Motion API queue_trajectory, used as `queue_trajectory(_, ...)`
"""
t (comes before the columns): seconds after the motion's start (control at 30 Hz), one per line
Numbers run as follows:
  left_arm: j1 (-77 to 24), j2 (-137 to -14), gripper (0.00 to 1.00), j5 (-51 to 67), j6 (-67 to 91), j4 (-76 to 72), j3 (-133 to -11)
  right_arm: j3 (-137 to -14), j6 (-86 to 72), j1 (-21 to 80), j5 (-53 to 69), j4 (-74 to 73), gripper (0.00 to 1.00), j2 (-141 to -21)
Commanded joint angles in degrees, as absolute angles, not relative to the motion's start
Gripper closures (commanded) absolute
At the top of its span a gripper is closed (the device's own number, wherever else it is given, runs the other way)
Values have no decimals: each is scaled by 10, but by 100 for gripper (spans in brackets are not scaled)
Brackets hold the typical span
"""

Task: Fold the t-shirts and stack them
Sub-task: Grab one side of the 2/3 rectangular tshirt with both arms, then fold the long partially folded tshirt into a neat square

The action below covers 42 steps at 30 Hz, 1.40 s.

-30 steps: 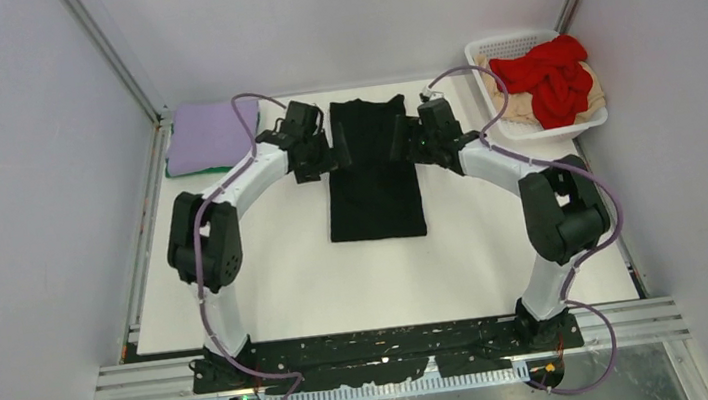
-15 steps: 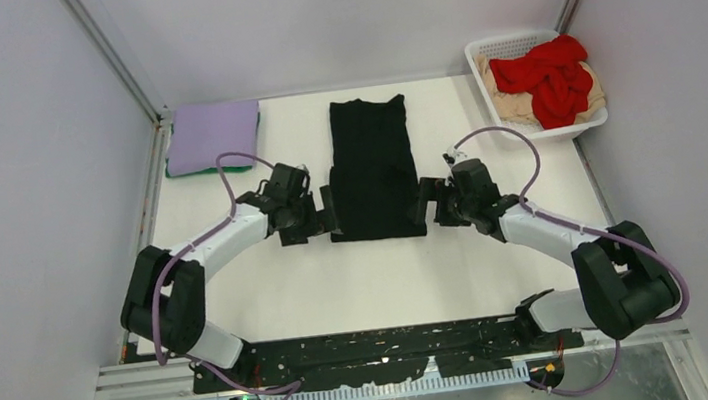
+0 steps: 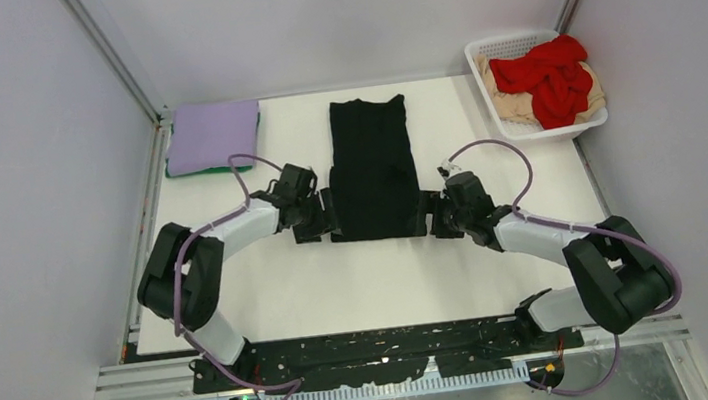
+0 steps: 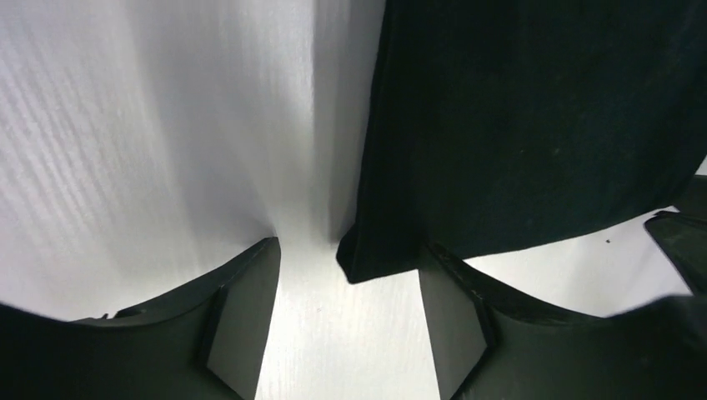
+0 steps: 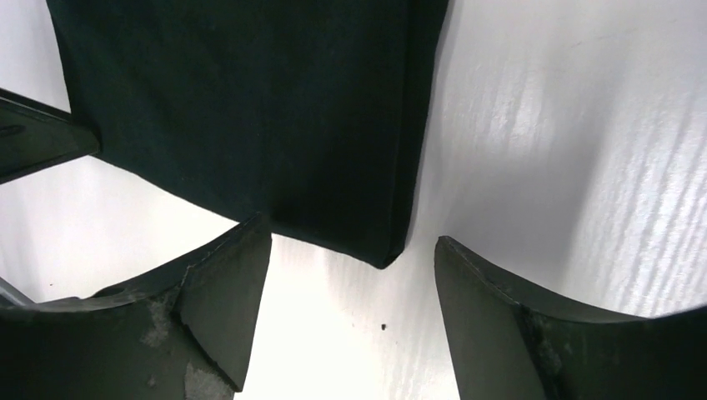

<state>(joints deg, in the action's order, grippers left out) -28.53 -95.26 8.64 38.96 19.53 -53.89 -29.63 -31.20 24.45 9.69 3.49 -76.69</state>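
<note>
The black t-shirt [image 3: 373, 168] lies flat in a long narrow strip at the table's middle. My left gripper [image 3: 326, 225] is open at its near left corner [image 4: 375, 258], the corner just between the jaws. My right gripper [image 3: 430, 219] is open at its near right corner [image 5: 383, 246], the corner just ahead of the jaws. A folded lavender t-shirt [image 3: 212, 136] lies on a green one [image 3: 188, 172] at the far left. The red t-shirt [image 3: 549, 77] and beige t-shirt [image 3: 510, 107] are bunched in the basket.
The white lattice basket [image 3: 513, 44] stands at the far right corner. Metal frame posts and grey walls enclose the white table [image 3: 379, 278]. The arms' cables loop above the table beside each wrist.
Both arms drew back from beside the shirt's middle to its near end, then closed in slightly on the near corners. The shirt has not moved.
</note>
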Motion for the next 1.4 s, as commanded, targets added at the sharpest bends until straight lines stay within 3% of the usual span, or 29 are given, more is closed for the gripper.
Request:
queue_trajectory(0.0,-293,-983,40,102,394,177,-553,-291,-328,260,79,80,24,-782)
queue_trajectory(0.13,-298,-993,60,116,391,179,-555,-289,-337,265,71,89,36,-804)
queue_trajectory(0.27,-313,-998,73,109,389,187,-553,-288,-346,271,60,94,45,-823)
queue_trajectory(0.37,-317,-1008,100,103,390,195,-557,-286,-351,275,53,92,65,-835)
queue_trajectory(0.47,-317,-1016,100,97,391,201,-563,-283,-353,278,46,90,85,-843)
queue_trajectory(0.6,-319,-1013,100,91,393,203,-554,-267,-359,280,38,85,94,-853)
queue_trajectory(0.9,-375,-911,100,85,406,205,-444,-199,-370,338,63,-28,95,-736)
queue_trajectory(1.13,-464,-723,100,42,461,280,-352,-170,-395,421,93,-191,95,-521)
queue_trajectory(1.37,-580,-561,100,33,505,358,-354,-157,-406,471,205,-228,95,-339)
